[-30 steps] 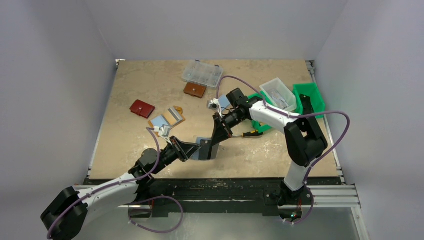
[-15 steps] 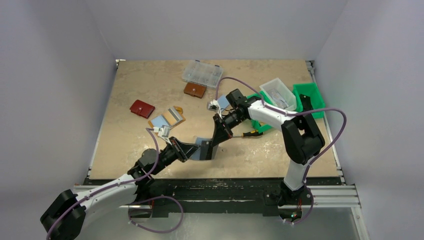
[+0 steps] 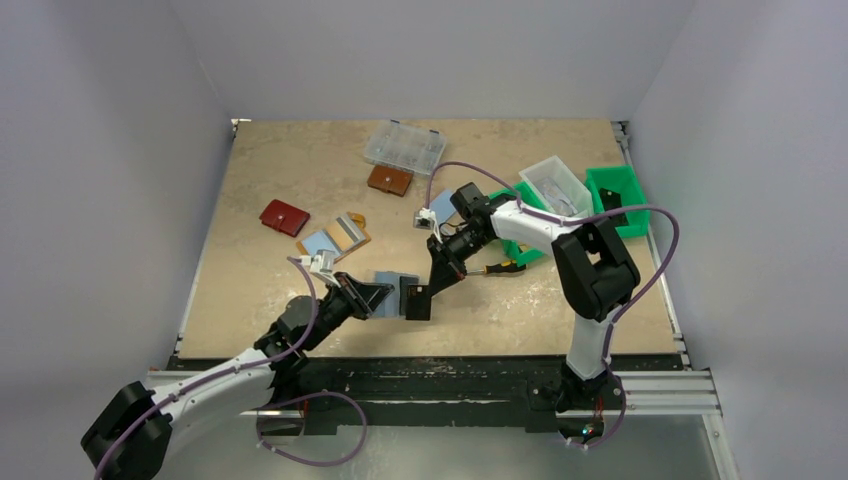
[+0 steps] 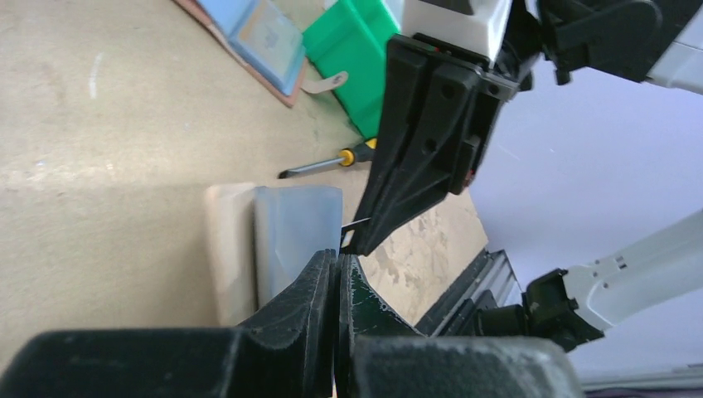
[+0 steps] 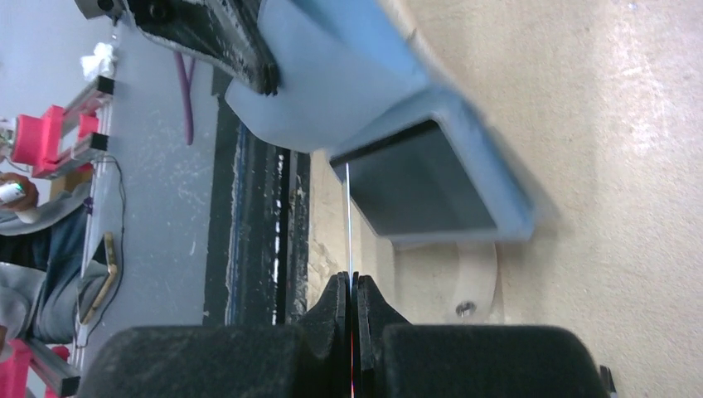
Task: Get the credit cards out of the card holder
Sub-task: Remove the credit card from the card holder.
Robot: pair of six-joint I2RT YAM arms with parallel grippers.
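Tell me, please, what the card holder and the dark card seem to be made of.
The card holder: probably faux leather or vinyl, matte tan outside, pale blue inside, curving. The dark card: likely rigid plastic, matte black, thin and straight edge-on.

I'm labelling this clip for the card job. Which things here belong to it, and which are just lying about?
In the job: card holder, dark card, left pincer, right pincer.

Lying about: red wallet, brown wallet, open tan wallet, clear organiser box, screwdriver, green bins.
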